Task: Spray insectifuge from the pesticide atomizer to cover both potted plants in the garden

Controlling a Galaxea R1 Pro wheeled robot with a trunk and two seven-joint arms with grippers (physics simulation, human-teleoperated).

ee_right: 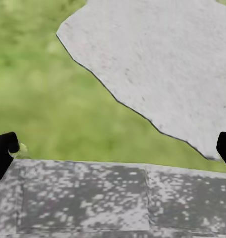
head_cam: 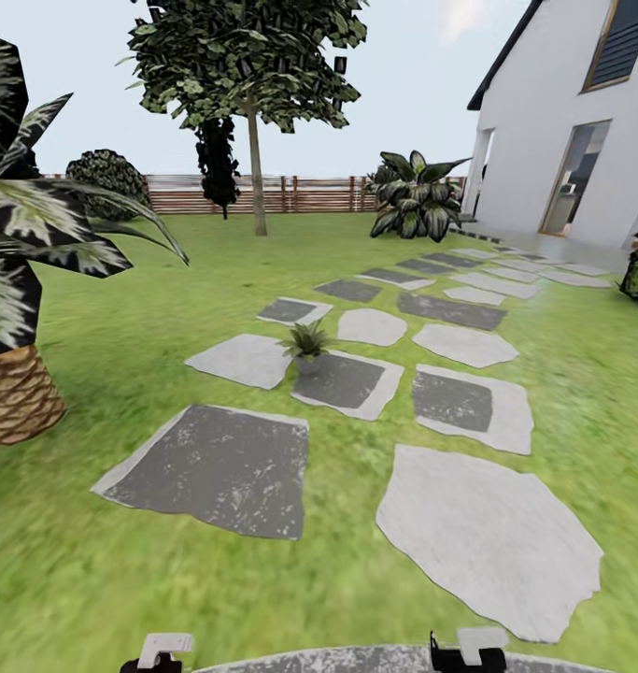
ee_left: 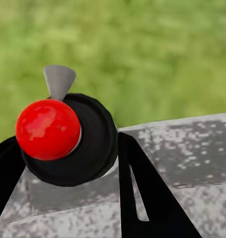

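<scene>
At 6 o'clock the left gripper (ee_left: 68, 163) is seen w/ a red-balled black object (ee_left: 60, 141) between its black fingers; grip can't be confirmed. Right gripper (ee_right: 113, 148) is spread wide, nothing held. One potted plant (head_cam: 305, 344) sits at 12 o'clock among stepping stones (head_cam: 487, 533). Fence (head_cam: 262, 193) lies beyond.
</scene>
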